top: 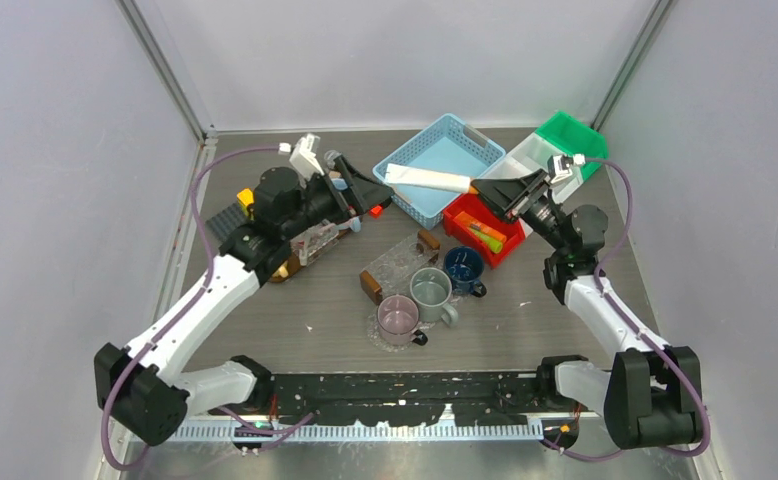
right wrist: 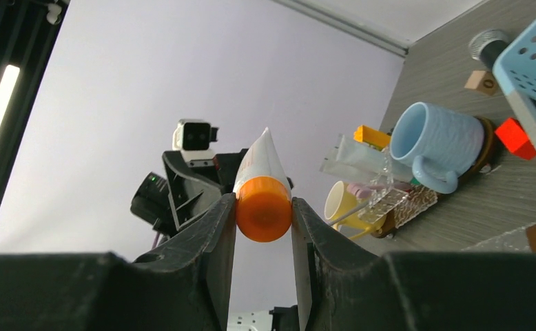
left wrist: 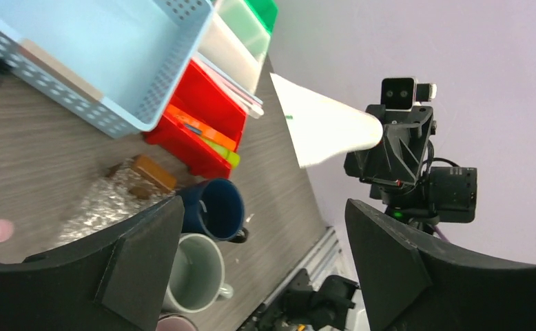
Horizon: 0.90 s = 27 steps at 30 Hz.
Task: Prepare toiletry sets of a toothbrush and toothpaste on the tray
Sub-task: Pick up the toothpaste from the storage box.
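Observation:
My right gripper (top: 485,190) is shut on the orange cap (right wrist: 263,205) of a white toothpaste tube (top: 427,179). It holds the tube level in the air, over the front edge of the blue basket and pointing left. In the left wrist view the tube (left wrist: 324,127) hangs above and ahead of my fingers. My left gripper (top: 381,193) is open and empty, its tips just short of the tube's flat end. More tubes, orange and green (top: 485,238), lie in the red bin. A clear tray (top: 397,262) with wooden handles lies mid-table. A second clear tray (top: 310,243) under the left arm carries something pale pink, perhaps a toothbrush.
A blue basket (top: 443,158), a red bin (top: 462,213), a white bin (top: 525,152) and a green bin (top: 573,132) stand at the back right. Pink (top: 398,318), grey (top: 430,290) and dark blue (top: 462,268) mugs stand in front of the middle tray. A light blue mug (right wrist: 434,141) and a yellow mug (right wrist: 339,204) sit by the left tray.

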Motion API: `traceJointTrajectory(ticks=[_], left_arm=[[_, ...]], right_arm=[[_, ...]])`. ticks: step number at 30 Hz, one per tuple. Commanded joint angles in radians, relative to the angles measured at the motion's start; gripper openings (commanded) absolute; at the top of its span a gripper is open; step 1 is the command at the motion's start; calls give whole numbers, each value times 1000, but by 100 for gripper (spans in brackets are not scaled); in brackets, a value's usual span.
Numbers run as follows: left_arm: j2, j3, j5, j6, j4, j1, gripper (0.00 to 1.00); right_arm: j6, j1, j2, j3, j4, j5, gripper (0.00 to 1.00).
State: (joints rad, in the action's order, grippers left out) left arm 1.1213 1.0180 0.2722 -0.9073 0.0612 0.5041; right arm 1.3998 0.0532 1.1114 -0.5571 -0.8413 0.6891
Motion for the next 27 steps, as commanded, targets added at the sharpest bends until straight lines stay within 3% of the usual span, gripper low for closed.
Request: traceJointTrajectory(ticks=[1,15,22,27], left_arm=[[56,59,-11,-111,-145,46,90],[74,16,-52,-289,-317,69,80],[37,2,-74,-298,-309,69,80],[46,0,-34,-314,-310,70,72]], right_arm=[[36,29,-44,-23,-173,29,1],[-20,85,-65,13,-180,35,1],[-35,92,-63,26,-178,22,1],[-39,93,-65,33,-184,11,1]])
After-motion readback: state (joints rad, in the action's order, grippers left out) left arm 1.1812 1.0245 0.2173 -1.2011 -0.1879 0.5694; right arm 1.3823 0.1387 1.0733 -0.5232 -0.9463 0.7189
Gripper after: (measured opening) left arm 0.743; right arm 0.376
